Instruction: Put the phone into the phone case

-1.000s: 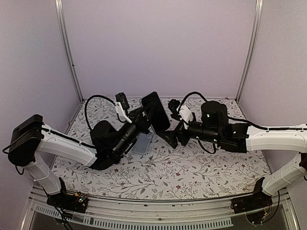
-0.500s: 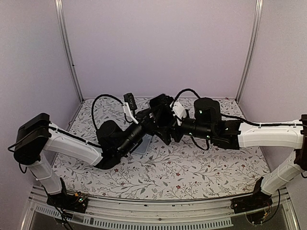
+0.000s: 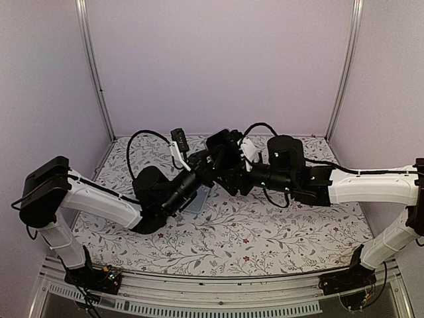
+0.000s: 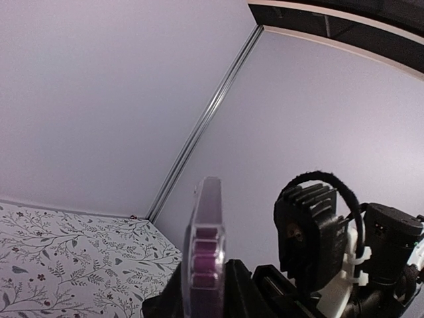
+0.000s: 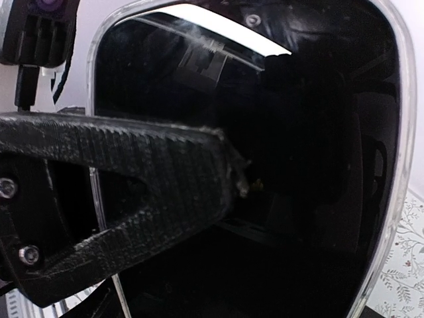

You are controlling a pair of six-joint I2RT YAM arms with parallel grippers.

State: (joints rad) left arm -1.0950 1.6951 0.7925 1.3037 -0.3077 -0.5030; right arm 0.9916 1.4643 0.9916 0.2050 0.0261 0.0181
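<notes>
Item: phone (image 3: 222, 150), a dark handset held upright and clear of the floral-print table (image 3: 265, 238), at centre frame of the overhead view. Seen edge-on from the left wrist camera, it rises out of the bottom of that picture with purple-tinted patches on the narrow edge facing the camera. Item: phone case (image 3: 199, 199), pale and translucent, lying flat on the table just below and left of the handset, partly covered by the left arm's wrist. The case has nothing in it, so insertion is not yet done. Item: left gripper (image 3: 209, 165), closed narrow on the lower part of the phone and carrying it. Item: right gripper (image 3: 234, 174), reaching in from the right of the frame and meeting the phone. Its wrist camera is filled by the black glass, and one ribbed black finger (image 5: 132, 172) lies across the left half of the screen. The opposing finger is out of sight, presumably behind the handset. The jaws straddle the phone, but it cannot be told whether they have clamped it or merely stand around it. Step in hand, as judged: a mid-air handover or regrip between the two pincers. Handling note: the right gripper should take a firm hold across the flat faces, well away from the left fingers, before the left one lets go. The glass is smooth and likely to slip under a light or corner-only pinch. The new grip should leave one end and the long edges free, so that the end can be seated in the case first.
</notes>
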